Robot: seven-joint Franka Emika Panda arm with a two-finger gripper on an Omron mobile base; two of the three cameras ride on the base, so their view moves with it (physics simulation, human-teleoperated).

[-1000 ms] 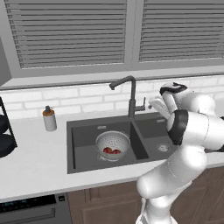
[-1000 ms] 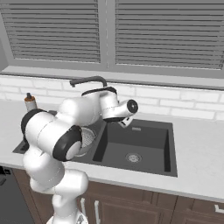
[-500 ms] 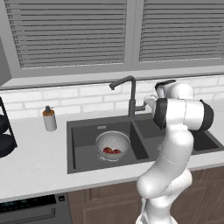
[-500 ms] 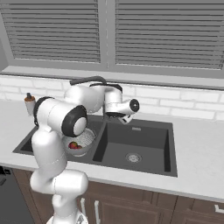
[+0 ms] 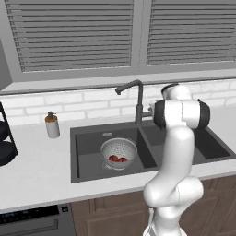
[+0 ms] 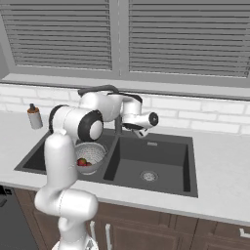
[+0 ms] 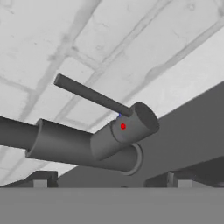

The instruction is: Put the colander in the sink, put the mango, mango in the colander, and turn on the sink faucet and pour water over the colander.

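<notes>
Left base view: the sink (image 5: 92, 140) is a dark double basin set in the pale counter (image 5: 32, 170) below a shuttered window, with a white brick wall behind. The white arm (image 5: 177, 152) rises at the right and bends over the divider between the two basins, hiding the far right basin corner. The sink faucet (image 5: 134, 94) stands at the far edge behind the divider, its hooked spout pointing left over the left basin. The colander (image 5: 119, 152) sits in the near right part of the left basin, and the mangos (image 5: 117, 159) lie together inside it, red against the mesh. A small soap dispenser (image 5: 52, 125) stands on the counter left of the sink, near the wall.

In the right base view the gripper (image 6: 142, 132) hangs just right of the faucet stem, above the far edge of the right basin. In the hand view the faucet's lever (image 7: 92, 95) lies just ahead of the fingertips (image 7: 41, 180), which stand apart with nothing between them.
</notes>
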